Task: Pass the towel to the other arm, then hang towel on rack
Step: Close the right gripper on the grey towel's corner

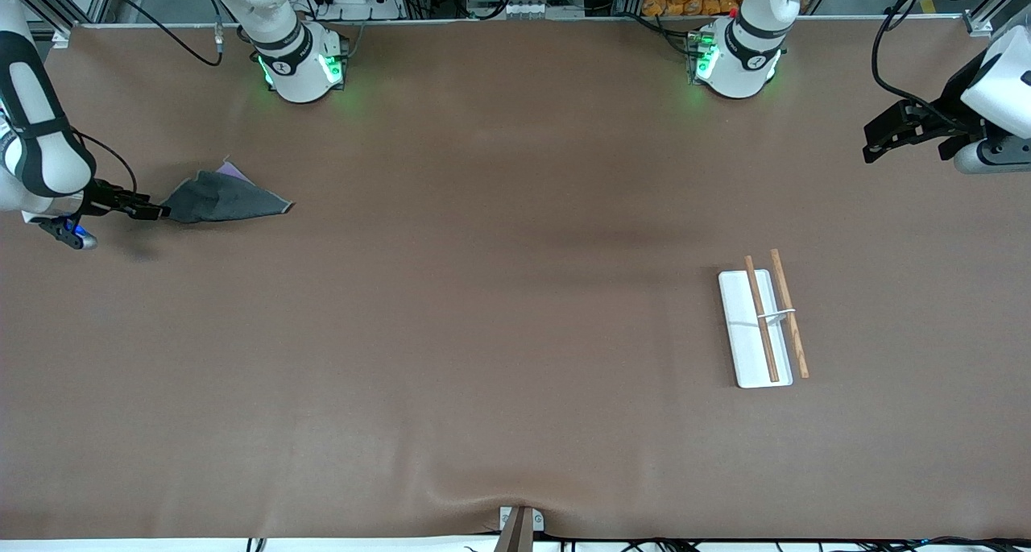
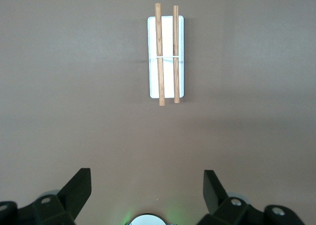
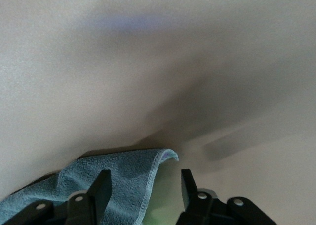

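Note:
The towel [image 1: 221,199] lies on the table near the right arm's end, dark grey face up with a purple corner showing at its edge. My right gripper [image 1: 157,211] is low at the towel's pointed corner. In the right wrist view its fingers stand apart around that corner [image 3: 118,180]; the right gripper [image 3: 143,190] is open. The rack [image 1: 761,326], a white tray with two brown rods, stands toward the left arm's end. My left gripper [image 1: 870,143] waits open and empty, up high over that end of the table. The left wrist view shows the left gripper [image 2: 147,185] and the rack [image 2: 159,52].
The brown table [image 1: 499,294] stretches wide between towel and rack. The two arm bases [image 1: 298,64] stand along the table's edge farthest from the front camera. A small clamp [image 1: 519,524] sits at the edge nearest the front camera.

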Action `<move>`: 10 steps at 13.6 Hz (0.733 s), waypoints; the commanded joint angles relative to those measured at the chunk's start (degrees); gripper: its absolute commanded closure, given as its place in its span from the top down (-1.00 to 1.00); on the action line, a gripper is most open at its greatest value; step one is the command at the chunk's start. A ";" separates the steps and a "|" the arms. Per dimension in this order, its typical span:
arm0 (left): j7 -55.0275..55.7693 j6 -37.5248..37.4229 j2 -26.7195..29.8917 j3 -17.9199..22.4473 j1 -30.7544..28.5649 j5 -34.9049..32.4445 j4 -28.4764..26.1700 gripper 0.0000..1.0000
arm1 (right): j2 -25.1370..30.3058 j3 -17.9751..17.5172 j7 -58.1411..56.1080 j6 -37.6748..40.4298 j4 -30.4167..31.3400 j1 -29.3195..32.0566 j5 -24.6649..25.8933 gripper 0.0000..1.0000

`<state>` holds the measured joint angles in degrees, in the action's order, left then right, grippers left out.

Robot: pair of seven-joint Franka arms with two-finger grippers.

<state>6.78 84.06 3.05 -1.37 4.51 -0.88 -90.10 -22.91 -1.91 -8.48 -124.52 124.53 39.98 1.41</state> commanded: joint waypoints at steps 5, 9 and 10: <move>-2.03 -1.44 -0.06 -0.04 -0.20 0.27 0.46 1.00 | -0.64 -1.34 -0.84 -2.03 0.89 0.81 -2.64 -0.24; -2.03 -1.53 -0.15 -0.04 -0.20 0.27 0.46 1.00 | -0.82 -1.60 -1.02 -1.78 0.80 0.98 -2.73 -1.00; -1.95 -1.53 -0.15 -0.04 -0.11 0.27 0.46 1.00 | -0.64 -1.60 -1.02 -1.60 0.80 0.89 -2.73 -1.00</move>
<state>5.87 83.31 2.98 -1.37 4.49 -0.88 -90.11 -23.64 -2.65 -8.48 -125.97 125.24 39.97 -0.22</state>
